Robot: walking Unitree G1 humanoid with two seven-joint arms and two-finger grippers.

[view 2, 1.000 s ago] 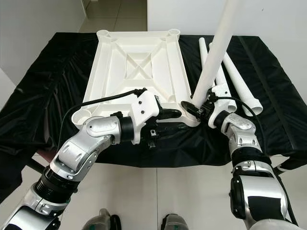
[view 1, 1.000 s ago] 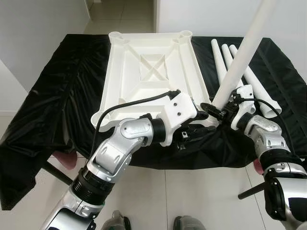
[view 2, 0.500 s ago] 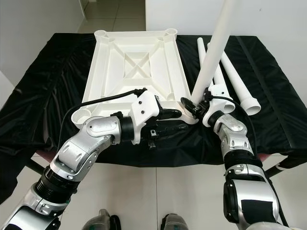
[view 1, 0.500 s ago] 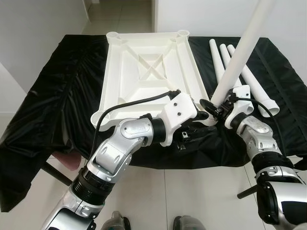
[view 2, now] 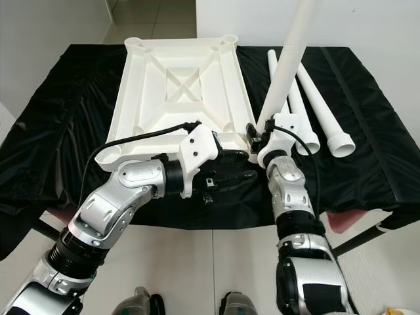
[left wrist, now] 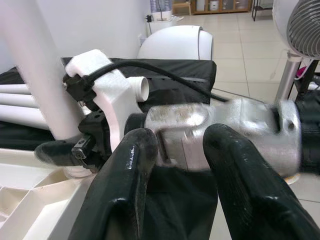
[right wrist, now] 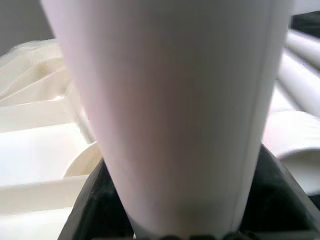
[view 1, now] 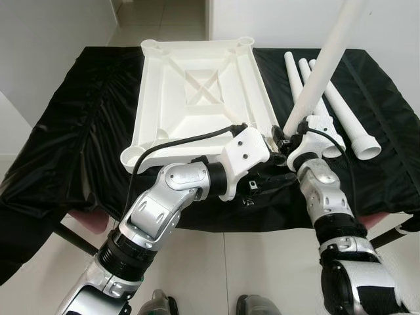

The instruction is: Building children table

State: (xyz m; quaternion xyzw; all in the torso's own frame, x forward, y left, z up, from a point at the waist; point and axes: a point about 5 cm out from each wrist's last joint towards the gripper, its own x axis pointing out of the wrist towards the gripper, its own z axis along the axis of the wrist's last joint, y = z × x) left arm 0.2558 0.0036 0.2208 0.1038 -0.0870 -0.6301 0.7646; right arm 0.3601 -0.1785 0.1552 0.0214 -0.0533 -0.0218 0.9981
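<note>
The white tabletop (view 1: 197,92) lies upside down on the black cloth. A long white table leg (view 1: 321,65) stands tilted, with its lower end at the tabletop's near right corner. My right gripper (view 1: 283,141) is shut on that lower end; up close the leg (right wrist: 170,100) sits between the black fingers (right wrist: 95,200). My left gripper (view 1: 279,172) is open just in front of that corner, beside the right wrist. Its two fingers (left wrist: 125,185) are spread, with nothing between them.
Three spare white legs (view 1: 341,111) lie side by side on the black cloth (view 1: 79,131) to the right of the tabletop. The cloth's front edge hangs just behind my arms. White walls and tiled floor surround the table. A fan (left wrist: 300,25) stands beyond the table.
My right gripper has carried the leg's lower end left, to the tabletop's near right corner. The camera has shifted a little. The left gripper has stayed in place.
</note>
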